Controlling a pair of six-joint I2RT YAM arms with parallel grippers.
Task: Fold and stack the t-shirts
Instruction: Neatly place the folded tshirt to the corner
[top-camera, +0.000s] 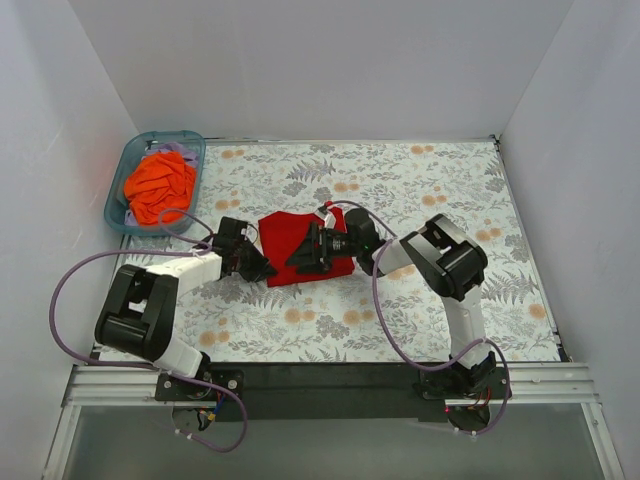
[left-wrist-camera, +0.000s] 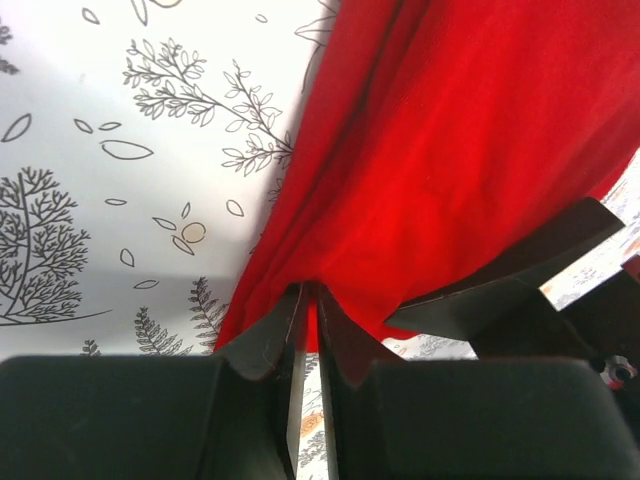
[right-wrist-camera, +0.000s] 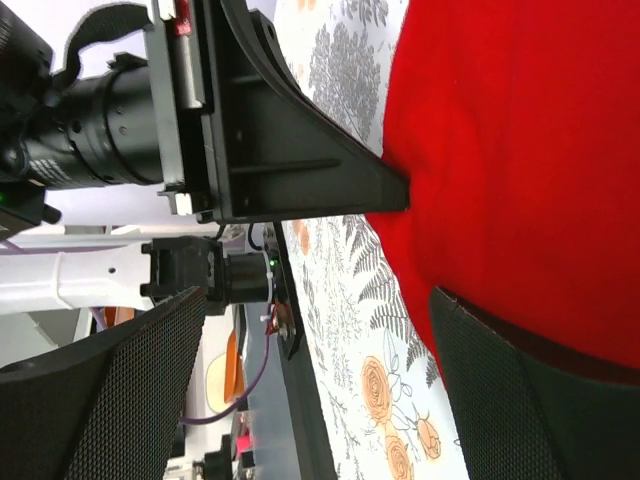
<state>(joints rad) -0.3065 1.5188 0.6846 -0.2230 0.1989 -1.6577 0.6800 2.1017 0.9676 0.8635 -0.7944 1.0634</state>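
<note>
Pinching an edge of the red t-shirt (top-camera: 283, 235), the left fingers (left-wrist-camera: 265, 345) are clamped; the right fingers (right-wrist-camera: 520, 390) stand spread apart.

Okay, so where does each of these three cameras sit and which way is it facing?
Top external: above and behind the arm bases, looking down on the table, left arm, right arm and red t-shirt.
Left wrist: on the left arm, looking along the left gripper, shut on the red t-shirt's edge.
Right wrist: on the right arm, looking past the open right gripper toward the left arm.
Shared: all three show the red t-shirt.
</note>
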